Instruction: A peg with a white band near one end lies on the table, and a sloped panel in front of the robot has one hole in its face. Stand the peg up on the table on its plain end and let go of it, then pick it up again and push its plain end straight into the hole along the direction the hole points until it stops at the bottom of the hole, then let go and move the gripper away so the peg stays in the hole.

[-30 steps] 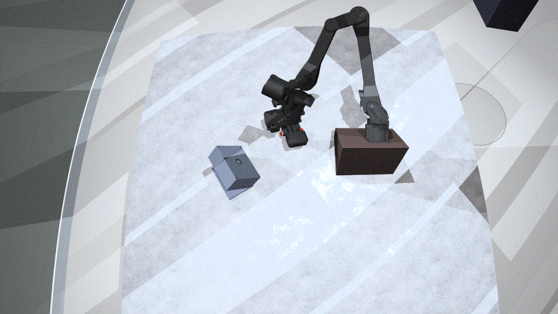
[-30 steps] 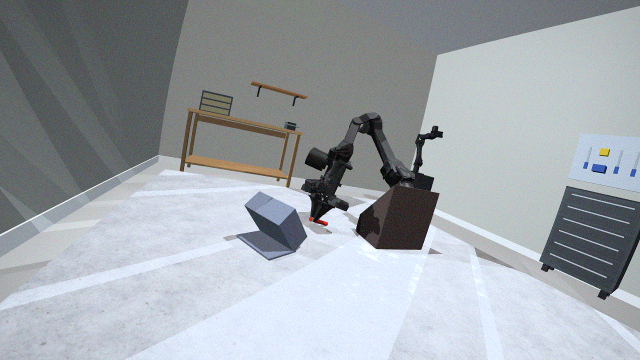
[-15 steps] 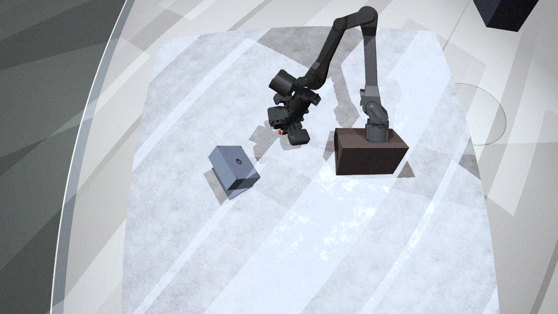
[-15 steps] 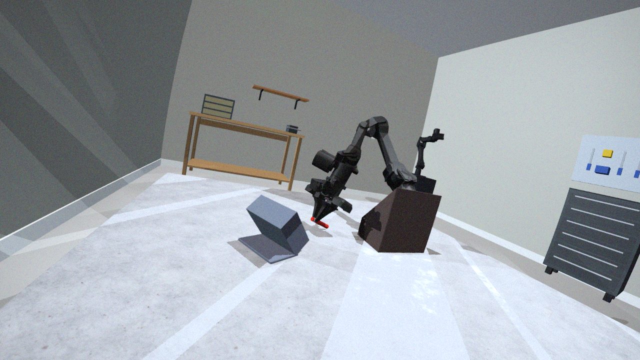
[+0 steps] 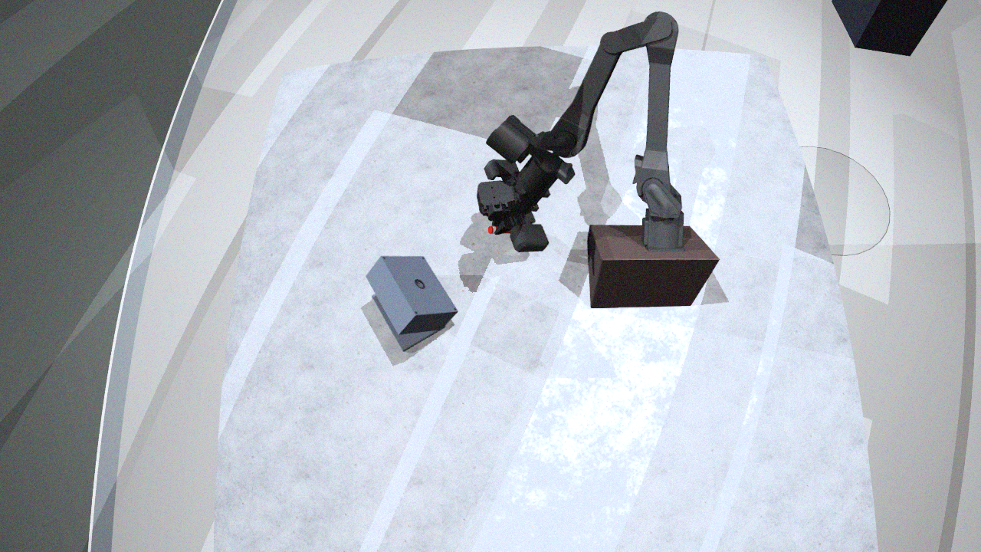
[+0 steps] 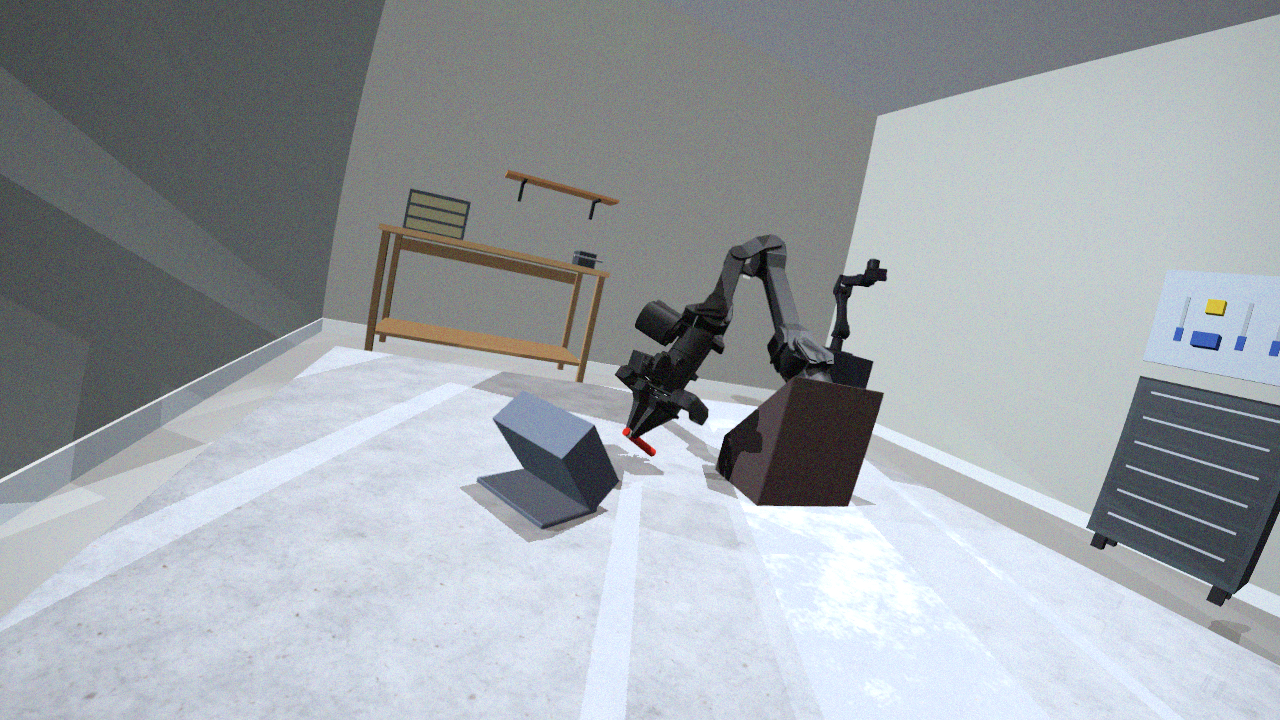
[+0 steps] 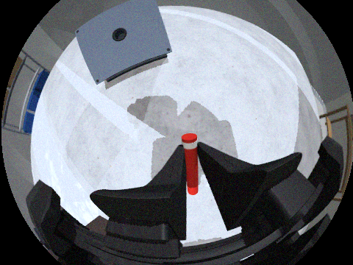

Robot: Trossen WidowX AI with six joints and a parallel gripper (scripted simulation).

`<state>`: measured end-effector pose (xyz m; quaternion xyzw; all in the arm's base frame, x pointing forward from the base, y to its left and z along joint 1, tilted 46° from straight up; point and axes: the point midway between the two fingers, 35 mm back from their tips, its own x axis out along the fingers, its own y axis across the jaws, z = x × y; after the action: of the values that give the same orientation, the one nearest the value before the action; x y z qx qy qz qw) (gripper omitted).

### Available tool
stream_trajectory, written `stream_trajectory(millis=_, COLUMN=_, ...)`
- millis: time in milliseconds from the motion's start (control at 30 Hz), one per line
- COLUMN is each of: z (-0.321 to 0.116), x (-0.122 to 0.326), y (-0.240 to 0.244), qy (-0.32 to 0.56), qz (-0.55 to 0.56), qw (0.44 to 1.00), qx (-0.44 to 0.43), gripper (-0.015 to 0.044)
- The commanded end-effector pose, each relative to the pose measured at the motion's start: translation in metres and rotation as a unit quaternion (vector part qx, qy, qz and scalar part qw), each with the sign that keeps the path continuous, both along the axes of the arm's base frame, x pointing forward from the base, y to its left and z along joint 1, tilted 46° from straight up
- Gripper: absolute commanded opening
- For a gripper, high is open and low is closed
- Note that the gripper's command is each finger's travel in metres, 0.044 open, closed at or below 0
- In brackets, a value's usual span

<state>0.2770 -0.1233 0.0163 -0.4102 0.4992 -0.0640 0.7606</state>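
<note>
A red peg (image 5: 490, 230) (image 6: 641, 443) (image 7: 191, 165) with a white band near one end is held between the fingertips of my gripper (image 6: 631, 435) (image 7: 190, 147), which is shut on it near the banded end. In the exterior view the peg is tilted, its plain end lower and toward the robot's base, seemingly a little above the table. In the top view the gripper hides most of it. The blue-grey sloped panel (image 5: 405, 277) (image 6: 547, 425) (image 7: 140, 48) stands apart from the gripper. Its hole (image 5: 419, 283) (image 7: 119, 34) shows in its face and looks empty.
The arm's base stands on a dark brown block (image 5: 651, 282) (image 6: 819, 447), to the right of the gripper in the top and exterior views. The panel's flat foot (image 6: 537, 497) rests on the table (image 5: 329, 425) (image 6: 447, 608). A wooden workbench (image 6: 483, 340) stands in the background.
</note>
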Motion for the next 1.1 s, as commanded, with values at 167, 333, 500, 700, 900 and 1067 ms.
stream_trajectory(millis=167, z=0.004, x=-0.003, y=0.003, qy=-0.026, qz=0.028, qw=0.999, qx=0.012, gripper=0.005)
stream_trajectory(millis=333, z=0.006, x=-0.004, y=0.005, qy=-0.04, qz=0.043, qw=0.998, qx=0.019, gripper=0.005)
stream_trajectory(millis=500, z=0.009, x=-0.006, y=0.007, qy=-0.054, qz=0.058, qw=0.997, qx=0.025, gripper=0.005)
stream_trajectory(millis=700, z=0.011, x=-0.007, y=0.009, qy=-0.071, qz=0.076, qw=0.994, qx=0.034, gripper=0.005)
stream_trajectory(millis=900, z=0.014, x=-0.009, y=0.011, qy=-0.088, qz=0.094, qw=0.991, qx=0.042, gripper=0.005)
stream_trajectory(millis=1067, z=0.016, x=-0.011, y=0.012, qy=-0.102, qz=0.108, qw=0.988, qx=0.048, gripper=0.005)
